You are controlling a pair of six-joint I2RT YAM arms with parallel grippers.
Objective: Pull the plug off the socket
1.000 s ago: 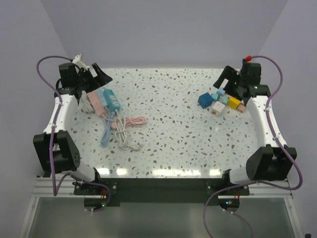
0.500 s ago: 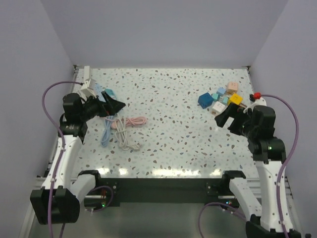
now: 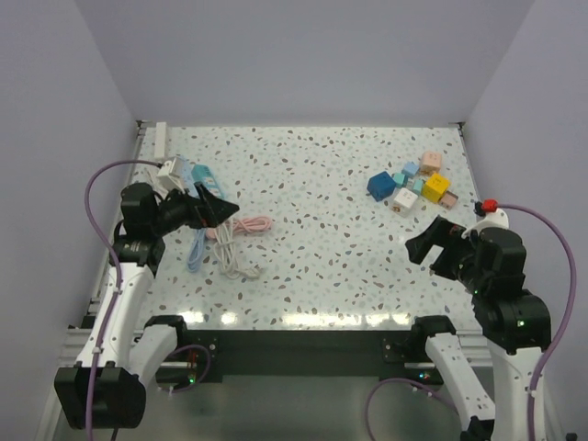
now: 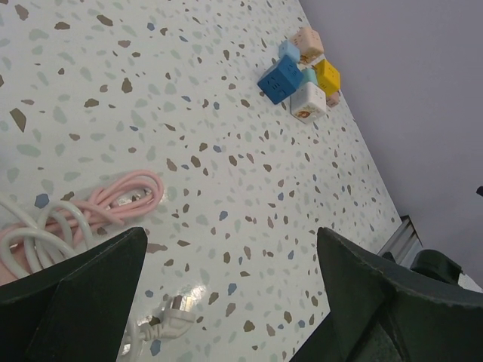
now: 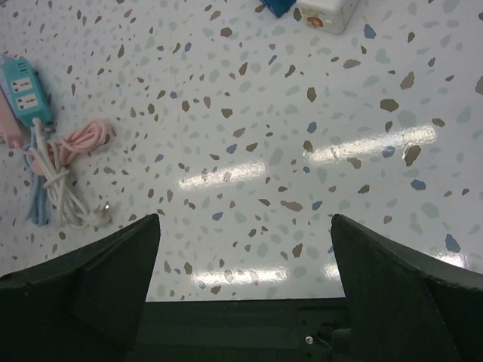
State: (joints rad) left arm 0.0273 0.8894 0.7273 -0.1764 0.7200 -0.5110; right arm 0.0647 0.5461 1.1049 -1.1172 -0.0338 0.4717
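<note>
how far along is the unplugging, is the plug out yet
Looks done: a white plug lies loose on the table, away from the teal power strip. In hand: nothing; left gripper and right gripper are open, empty. Left: nothing obvious, though the strip shows too small for certainty.

Speckled table, pale with brown and grey-blue flecks. At far left, flat on it, a teal power strip, just beside a pink strip. Nearer the middle, loose cables in a tangle: pink cable, white cable ending in a white plug, and blue cable. At far right, clustered close together, a blue cube, white cube, yellow cube and peach cube.
</note>
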